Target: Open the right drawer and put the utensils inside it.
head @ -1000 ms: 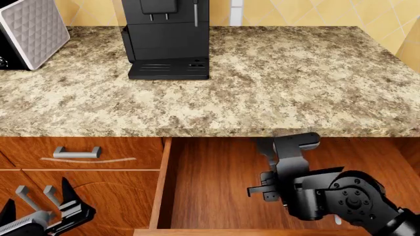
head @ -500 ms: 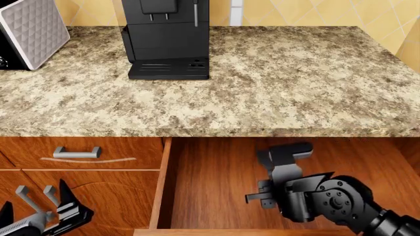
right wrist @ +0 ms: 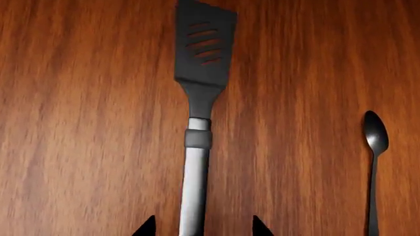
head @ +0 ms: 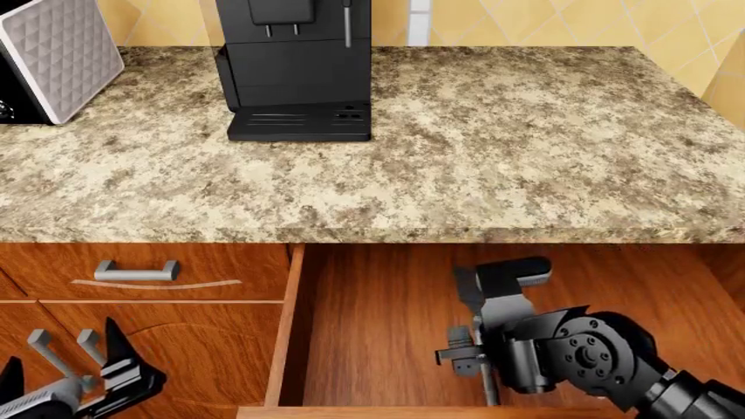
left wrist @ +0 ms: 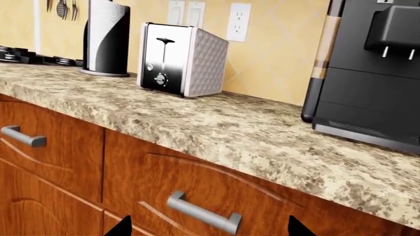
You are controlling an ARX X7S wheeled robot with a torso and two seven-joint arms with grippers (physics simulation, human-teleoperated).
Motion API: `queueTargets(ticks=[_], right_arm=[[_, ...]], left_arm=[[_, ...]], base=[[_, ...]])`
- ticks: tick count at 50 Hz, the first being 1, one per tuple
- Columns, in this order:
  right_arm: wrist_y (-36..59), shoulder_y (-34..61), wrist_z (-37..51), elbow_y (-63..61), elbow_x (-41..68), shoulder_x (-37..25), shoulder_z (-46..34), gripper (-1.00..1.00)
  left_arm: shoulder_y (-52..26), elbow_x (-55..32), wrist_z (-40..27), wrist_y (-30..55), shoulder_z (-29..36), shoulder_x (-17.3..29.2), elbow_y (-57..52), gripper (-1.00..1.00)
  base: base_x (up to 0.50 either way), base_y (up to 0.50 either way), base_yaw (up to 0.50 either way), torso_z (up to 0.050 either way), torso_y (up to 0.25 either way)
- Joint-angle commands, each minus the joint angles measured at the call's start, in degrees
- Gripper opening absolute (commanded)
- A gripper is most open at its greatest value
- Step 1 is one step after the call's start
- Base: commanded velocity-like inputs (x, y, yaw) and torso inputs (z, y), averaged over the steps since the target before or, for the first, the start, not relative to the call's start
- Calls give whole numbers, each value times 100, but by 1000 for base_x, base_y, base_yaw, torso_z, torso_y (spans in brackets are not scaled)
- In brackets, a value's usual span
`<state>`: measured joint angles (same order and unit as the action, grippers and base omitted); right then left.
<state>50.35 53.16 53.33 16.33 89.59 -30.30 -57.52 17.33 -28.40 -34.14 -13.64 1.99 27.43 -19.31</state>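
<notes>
The right drawer (head: 372, 323) stands pulled out under the counter, and its wood floor (right wrist: 78, 123) fills the right wrist view. The dark grey spatula (right wrist: 198, 98) lies flat on that floor, slotted blade away from my right gripper (right wrist: 203, 228). That gripper is open, with a fingertip on each side of the handle and touching neither side. In the head view the spatula's blade (head: 469, 286) shows above the right gripper (head: 463, 349). The thin dark spoon (right wrist: 375, 147) lies beside the spatula; the arm hides it in the head view. My left gripper (head: 64, 371) is open and empty, low in front of the cabinet.
A black coffee machine (head: 297, 70) and a toaster (head: 58, 57) stand at the back of the granite counter (head: 489, 148). A narrower drawer front with a bar handle (head: 136, 271) sits left of the open drawer. In the left wrist view a paper towel roll (left wrist: 106, 37) stands beside the toaster (left wrist: 184, 61).
The right gripper has sunk lower into the drawer, toward its front. The spatula's handle now shows below the gripper. The left arm has barely shifted.
</notes>
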Motion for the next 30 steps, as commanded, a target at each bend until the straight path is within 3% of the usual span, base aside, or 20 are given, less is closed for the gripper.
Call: queueTargets(ticks=[1,30], right_arm=[[66,48,18,-41,50,-49,34,100],[-27,121,1576,-2979,1345,-1389,950,100]], left_arm=[[-25,2,-10,29,14,11,-18,100],[-106,38,-47,128,77,30,-51,100]], base=[[0,0,0,0,0],[0,0,0,0,0]])
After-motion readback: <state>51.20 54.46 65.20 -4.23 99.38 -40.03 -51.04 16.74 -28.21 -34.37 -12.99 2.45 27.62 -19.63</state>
